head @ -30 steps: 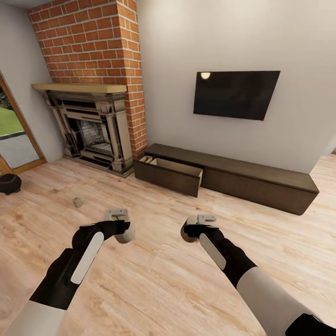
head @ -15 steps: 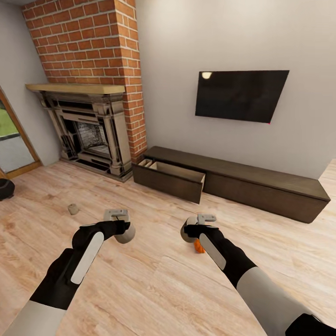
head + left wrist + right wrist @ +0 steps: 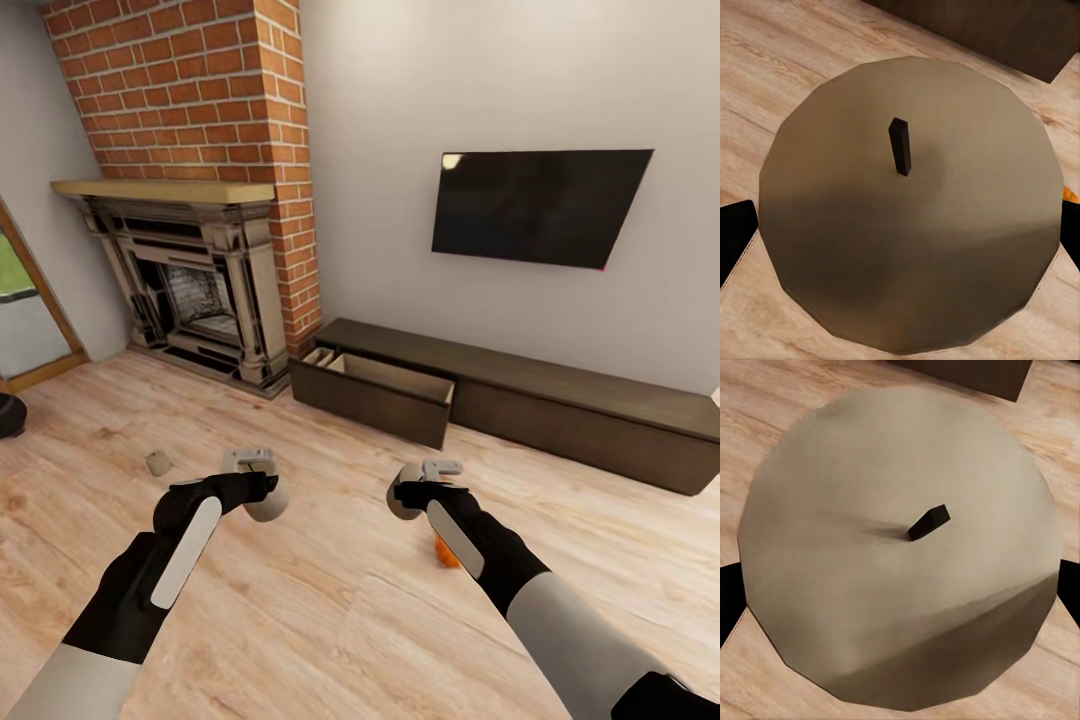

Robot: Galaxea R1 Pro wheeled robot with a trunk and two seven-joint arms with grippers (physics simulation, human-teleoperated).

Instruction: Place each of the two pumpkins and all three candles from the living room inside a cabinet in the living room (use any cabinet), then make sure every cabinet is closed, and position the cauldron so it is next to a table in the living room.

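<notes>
My left gripper [image 3: 256, 472] is shut on a tan candle [image 3: 270, 503]; in the left wrist view that candle [image 3: 907, 240] shows its dark wick, with a black finger [image 3: 735, 236] at its side. My right gripper [image 3: 428, 478] is shut on a second candle [image 3: 401, 498], whose top [image 3: 892, 600] appears in the right wrist view. A third candle [image 3: 158, 463] stands on the floor to the left. An orange pumpkin [image 3: 445, 553] peeks out from behind my right forearm. The long dark cabinet [image 3: 560, 385] has its left drawer [image 3: 375, 397] pulled open. The black cauldron [image 3: 6, 414] sits at the left edge.
A carved fireplace [image 3: 195, 290] under a brick chimney fills the left corner. A black TV [image 3: 535, 205] hangs on the wall above the cabinet. Bare wooden floor [image 3: 330, 610] lies between me and the open drawer. A glass door [image 3: 25, 310] is at far left.
The camera has moved forward toward the cabinet. The pumpkin has come into view beside my right forearm. Both arms keep the same pose, each still holding a candle.
</notes>
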